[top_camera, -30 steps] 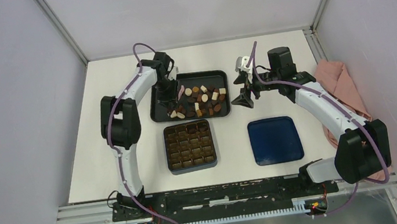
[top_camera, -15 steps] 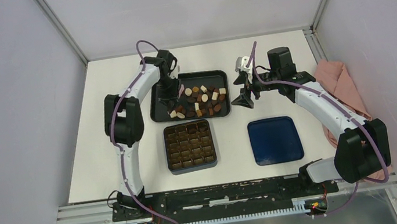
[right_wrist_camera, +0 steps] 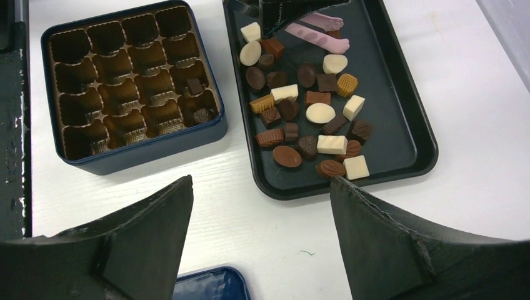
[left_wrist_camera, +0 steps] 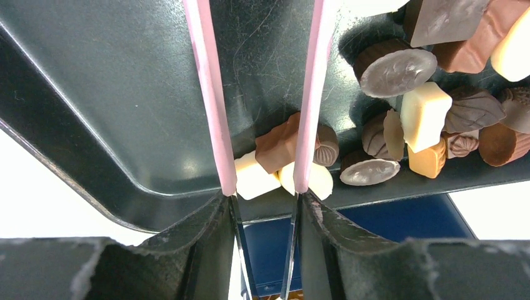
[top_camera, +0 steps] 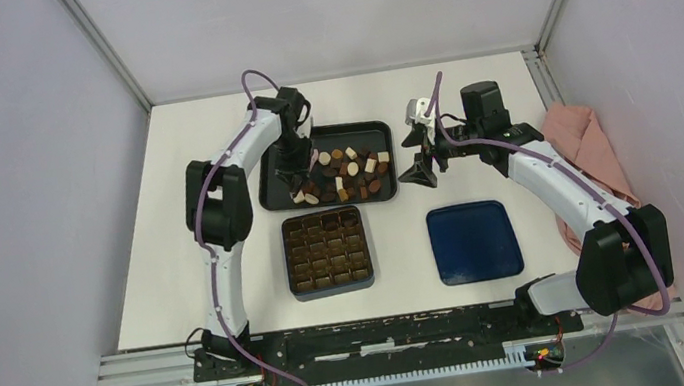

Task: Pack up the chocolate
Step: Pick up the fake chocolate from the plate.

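1. The left gripper (left_wrist_camera: 265, 211) was part-closed on the pink tweezers (left_wrist_camera: 209, 94). It squeezed them only lightly, so their two arms stood apart; this probably left a gap for a piece to fit between the tips.
2. The tweezers reached down into the near left corner of the black tray (right_wrist_camera: 400, 112). Their arms straddled a brown square piece (left_wrist_camera: 278, 144) that lay against two cream ones. I could not tell whether the tips touched it.
3. The chocolate (right_wrist_camera: 320, 113) lay almost all loose in that tray, crowded towards its middle. Two small dark pieces sat in the compartments of the box (right_wrist_camera: 131, 150), and the other compartments were bare.
4. The box stood just in front of the tray, which kept each carry short.
5. The right gripper (top_camera: 419, 162) hung wide open and held nothing. It was just beside the tray's right edge, seemingly parked out of the way.
6. The blue lid (top_camera: 474, 241) lay apart to the right, likely kept for closing the box.
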Motion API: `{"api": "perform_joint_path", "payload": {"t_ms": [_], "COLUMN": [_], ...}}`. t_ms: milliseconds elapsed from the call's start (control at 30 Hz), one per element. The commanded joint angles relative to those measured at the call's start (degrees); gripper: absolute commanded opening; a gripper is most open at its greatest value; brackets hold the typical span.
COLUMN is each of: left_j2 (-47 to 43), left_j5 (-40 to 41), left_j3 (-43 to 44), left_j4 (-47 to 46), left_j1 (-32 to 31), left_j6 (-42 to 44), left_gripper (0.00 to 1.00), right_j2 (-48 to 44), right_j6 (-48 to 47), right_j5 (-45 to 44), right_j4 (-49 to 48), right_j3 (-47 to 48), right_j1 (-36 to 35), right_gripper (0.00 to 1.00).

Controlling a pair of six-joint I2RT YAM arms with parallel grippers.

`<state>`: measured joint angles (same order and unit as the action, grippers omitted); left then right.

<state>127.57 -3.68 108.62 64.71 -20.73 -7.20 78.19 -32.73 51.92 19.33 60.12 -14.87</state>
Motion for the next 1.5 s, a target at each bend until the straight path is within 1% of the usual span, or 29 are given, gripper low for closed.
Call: {"api": "perform_joint_path", "payload": {"t_ms": [0,67,133,200,367,500,567,667,900,1067,1267,1467], "left_j2": [0.81,0.91,0.73,0.39,-1.28,-3.82,-5.74,-9.43,-14.63,-20.13,-31.69,-45.96], "left_j5": [0.59,0.37,0.22,0.0,0.33,0.65,0.66,-0.34,-2.5,-6.06,-10.71,-14.22], "left_j3": [2.89,3.07,3.09,3.23,3.35,2.2,0.58,-3.06,-7.62,-12.16,-22.33,-34.86], "left_j4": [1.03,1.03,1.04,1.03,0.91,-0.34,-1.4,-3.7,-5.93,-6.32,-6.36,-5.16], "left_j1": [-0.13,-0.17,-0.16,-0.14,-0.14,-0.17,-0.17,-0.15,-0.12,-0.12,-0.16,-0.21], "left_j6": [2.81,2.81,2.77,2.76,2.53,2.0,1.78,1.23,0.55,0.05,-0.39,-2.01], "left_gripper": [0.43,0.41,0.34,0.3,0.15,0.11,0.11,0.07,0.05,0.04,0.05,0.05], "right_j2": [-0.13,-0.08,-0.12,-0.03,0.03,-0.06,-0.05,0.12,0.34,0.37,0.97,1.34], "right_j6": [-0.88,-0.83,-0.85,-0.79,-0.81,-0.9,-0.88,-0.92,-0.92,-0.93,-1.08,-1.17], "right_j5": [2.04,2.04,2.04,2.12,2.22,2.31,2.31,2.65,2.79,3.01,3.36,3.3], "right_j4": [-0.38,-0.41,-0.37,-0.39,-0.37,-0.38,-0.44,-0.49,-0.53,-0.61,-0.68,-1.05], "right_j3": [0.74,0.74,0.72,0.76,0.75,0.78,0.66,0.56,0.51,0.34,0.26,-0.21], "right_j1": [0.15,0.2,0.24,0.21,0.3,0.28,0.29,0.29,0.3,0.31,0.36,0.34], "right_gripper": [0.86,0.86,0.86,0.86,0.86,0.86,0.86,0.86,0.86,0.86,0.86,0.86]}}
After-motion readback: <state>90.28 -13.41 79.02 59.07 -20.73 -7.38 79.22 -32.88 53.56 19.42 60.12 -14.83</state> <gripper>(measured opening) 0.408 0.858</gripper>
